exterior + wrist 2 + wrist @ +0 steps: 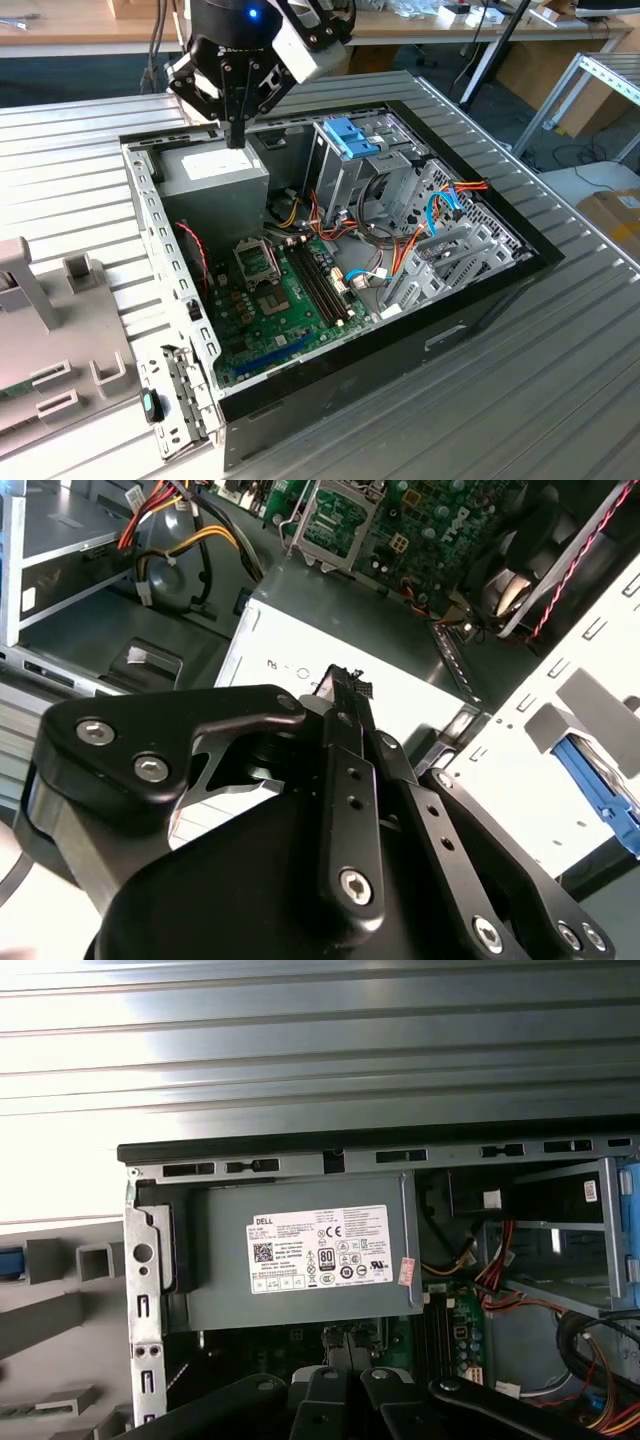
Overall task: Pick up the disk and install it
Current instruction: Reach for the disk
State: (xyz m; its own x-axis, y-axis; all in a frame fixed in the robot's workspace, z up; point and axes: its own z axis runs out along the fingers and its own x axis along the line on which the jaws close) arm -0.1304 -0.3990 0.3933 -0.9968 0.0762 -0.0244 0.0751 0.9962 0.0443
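Note:
My black gripper (237, 138) hangs shut and empty just above the grey power supply (215, 175) at the back corner of the open computer case (480, 300). In the second wrist view the fingertips (345, 680) meet over the supply's white label. The disk shows as a bright blue carrier rail (600, 790) lying in the pale grey fixture outside the case wall, apart from the gripper; its metal body is hidden. A sliver of blue (8, 1262) sits in that same fixture in the first wrist view.
A drive cage (345, 175) with a blue plastic part (352, 138) on top stands inside the case. The motherboard (270, 300) and loose coloured cables (420, 235) fill the floor. The grey fixture (60, 340) lies at the exterior view's left on the ribbed metal table (560, 400).

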